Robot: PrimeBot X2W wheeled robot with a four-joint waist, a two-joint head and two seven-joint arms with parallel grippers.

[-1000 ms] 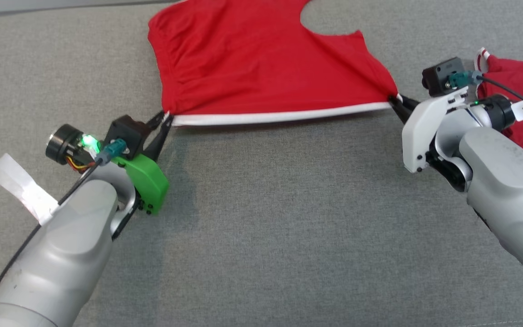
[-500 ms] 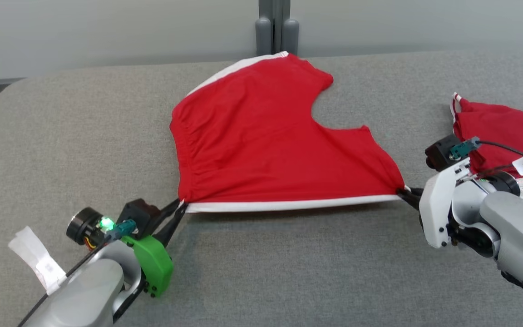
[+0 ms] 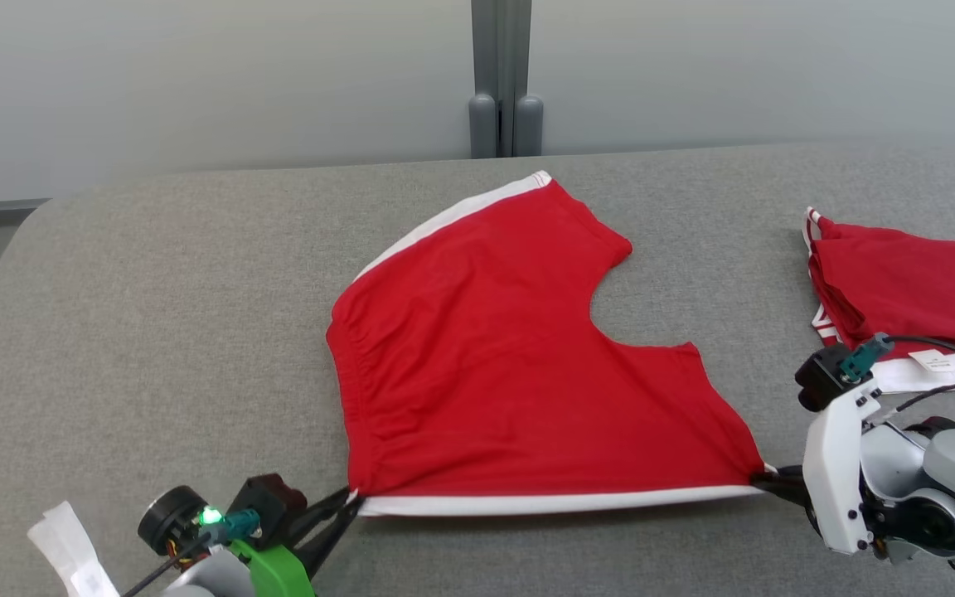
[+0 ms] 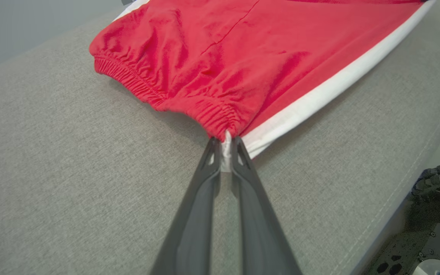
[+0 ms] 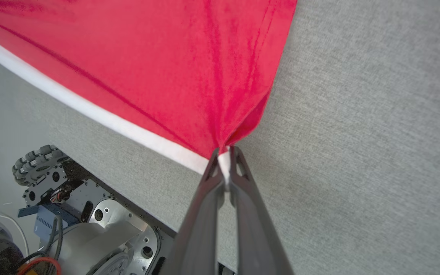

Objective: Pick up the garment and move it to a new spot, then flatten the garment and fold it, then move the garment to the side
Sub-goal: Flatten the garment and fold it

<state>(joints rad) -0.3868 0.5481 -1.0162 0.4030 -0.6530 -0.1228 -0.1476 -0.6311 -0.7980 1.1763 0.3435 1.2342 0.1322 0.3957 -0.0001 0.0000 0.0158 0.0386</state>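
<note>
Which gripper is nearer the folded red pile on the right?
Right. The right gripper, pinching one corner of the shorts, sits in front of the folded pile; the left gripper pinches the waistband corner, far to its left.

Red shorts with white side stripe, stretched flat on grey table

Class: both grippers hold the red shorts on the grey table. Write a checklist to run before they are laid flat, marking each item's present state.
1. Left gripper shut on the red shorts' waistband corner: ok.
2. Right gripper shut on the leg-hem corner: ok.
3. White-trimmed edge taut between the grippers: ok.
4. Shorts apart from the folded red pile: ok.
5. No creases hidden under the far leg: cannot tell.
</note>
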